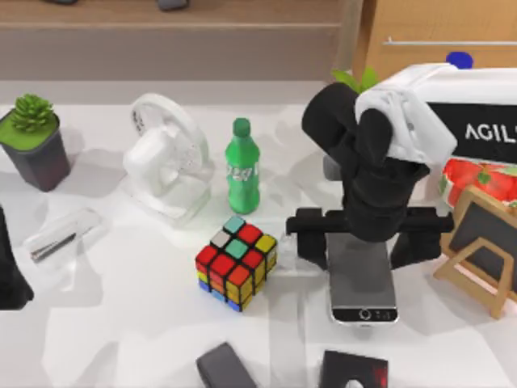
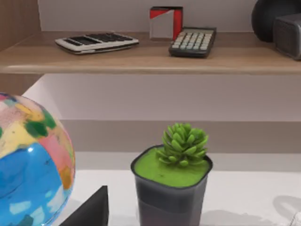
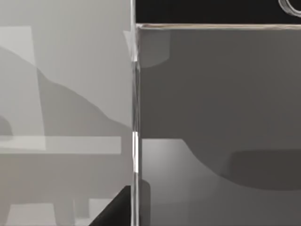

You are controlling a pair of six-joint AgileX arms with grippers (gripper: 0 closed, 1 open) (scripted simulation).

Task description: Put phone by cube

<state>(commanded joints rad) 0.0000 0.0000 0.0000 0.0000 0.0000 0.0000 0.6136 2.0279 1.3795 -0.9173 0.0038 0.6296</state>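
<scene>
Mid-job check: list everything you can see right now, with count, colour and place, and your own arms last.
phone: 1, grey screen, silver frame, table right of centre, under the right gripper
cube: 1, multicoloured, table centre, left of the phone, apart from it
soda bottle: 1, green, behind the cube
fan: 1, white, left of the bottle
potted succulent: 1, green in dark pot, far left
calculators: 2, dark, shelf
globe: 1, multicoloured, left wrist view
right gripper: black, over the phone's upper end
left arm: black, parked at left edge
</scene>
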